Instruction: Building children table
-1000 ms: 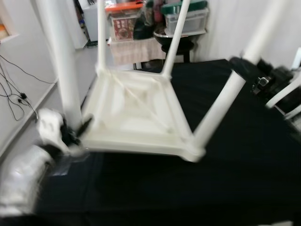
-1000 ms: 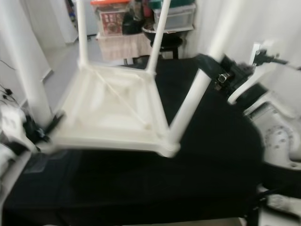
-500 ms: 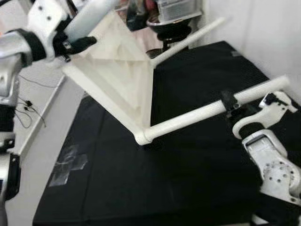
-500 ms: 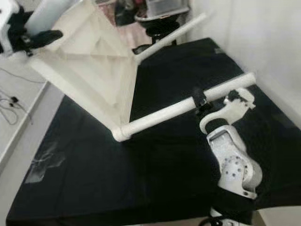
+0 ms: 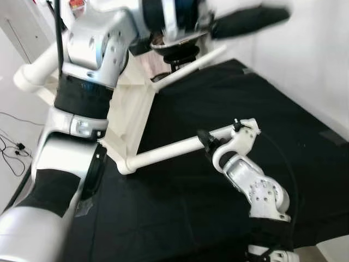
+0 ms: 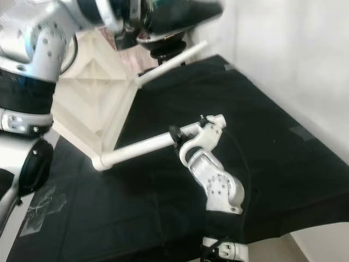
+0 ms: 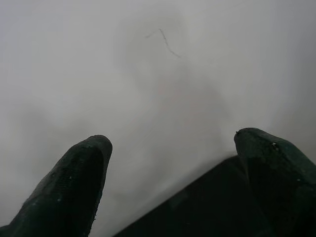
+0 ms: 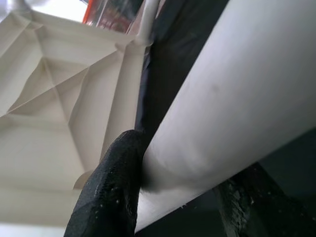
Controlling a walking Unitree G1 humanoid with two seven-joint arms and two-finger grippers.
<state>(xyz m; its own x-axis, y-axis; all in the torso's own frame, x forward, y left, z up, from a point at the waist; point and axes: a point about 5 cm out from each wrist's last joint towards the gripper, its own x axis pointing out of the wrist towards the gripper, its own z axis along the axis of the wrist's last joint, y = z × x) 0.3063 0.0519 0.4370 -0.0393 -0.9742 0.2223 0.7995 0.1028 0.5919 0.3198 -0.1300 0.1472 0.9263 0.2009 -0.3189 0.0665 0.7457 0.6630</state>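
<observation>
The white children's table (image 5: 128, 117) is lying tipped on its side on the black mat (image 5: 229, 109). The right gripper (image 5: 206, 143) is clamping one leg (image 5: 169, 153); the left gripper (image 7: 168, 163), fingers apart, is holding nothing. With one grip, the table could swing or slip.

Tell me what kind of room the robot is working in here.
Probably a spare room or home workspace used for assembly. A white plastic children's table lies tipped on a black-covered surface, with plain white walls beside it. The right gripper holds one table leg.
</observation>
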